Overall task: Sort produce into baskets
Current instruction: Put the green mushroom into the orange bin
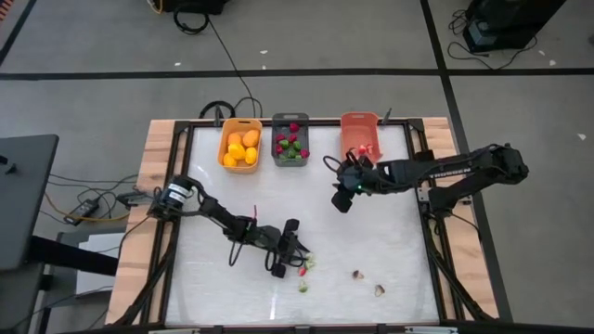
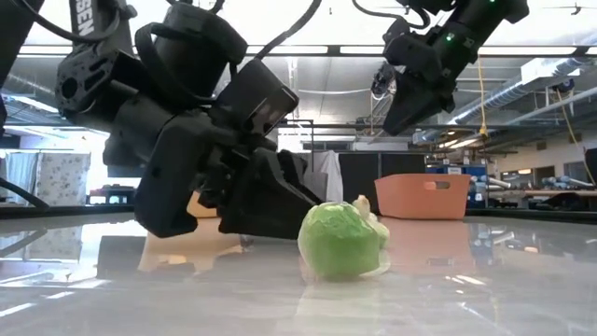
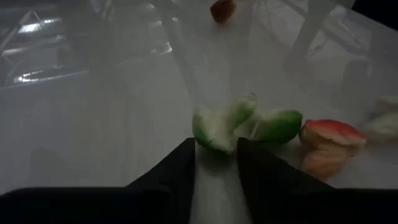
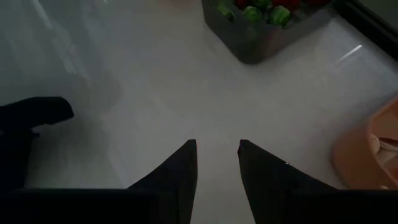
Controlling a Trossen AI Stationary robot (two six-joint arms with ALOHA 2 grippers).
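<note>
A glossy white tabletop (image 1: 371, 250) mirrors the ceiling lights and a shiny, smooth green toy vegetable (image 2: 342, 241) resting on it. Pale bare-wood boards (image 1: 156, 176) edge the table. Three smooth plastic bins, yellow-orange (image 1: 239, 130), dark grey (image 1: 290, 160) and salmon-coral (image 2: 422, 196), look matt. The left gripper (image 3: 216, 149) has matt black fingers.

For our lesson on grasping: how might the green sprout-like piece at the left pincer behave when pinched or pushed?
The green sprout piece looks rounded, so it may roll if nudged. Its surface seems glossy, so it could slip out from the left pincer, whose tips are just reaching it. Being small, it is probably light.
</note>
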